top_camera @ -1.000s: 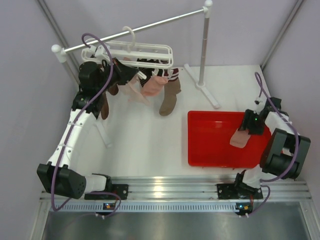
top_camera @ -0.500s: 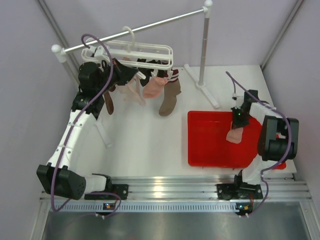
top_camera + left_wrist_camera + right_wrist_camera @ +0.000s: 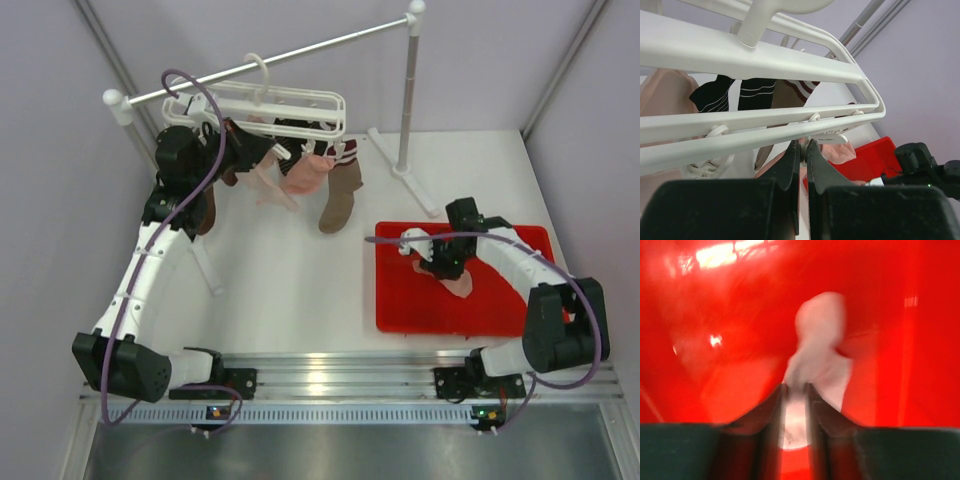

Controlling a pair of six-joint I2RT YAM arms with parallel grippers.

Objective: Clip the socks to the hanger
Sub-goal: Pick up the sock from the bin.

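Observation:
The white hanger (image 3: 290,100) hangs by its hook from the rail; its bars fill the left wrist view (image 3: 765,55). Taupe-brown socks (image 3: 340,195) with striped cuffs (image 3: 757,92) and pale pink socks (image 3: 308,172) dangle from its clips. My left gripper (image 3: 265,150) reaches up under the hanger's near bar, its jaws (image 3: 803,145) shut on a small white clip. My right gripper (image 3: 447,262) is over the red tray (image 3: 400,300), slightly open, with a pale pink sock (image 3: 820,340) that lies limp below it (image 3: 459,286).
The long white rail (image 3: 300,52) rests on poles; one pole (image 3: 405,100) has a white foot reaching toward the tray's far left corner. Another pole foot (image 3: 205,265) lies by the left arm. The red tray's floor (image 3: 715,300) lies below the right gripper.
My right arm has swung from the tray's right edge leftward to over its middle, above the pink sock. The left gripper stays at the hanger; the hung socks sway slightly.

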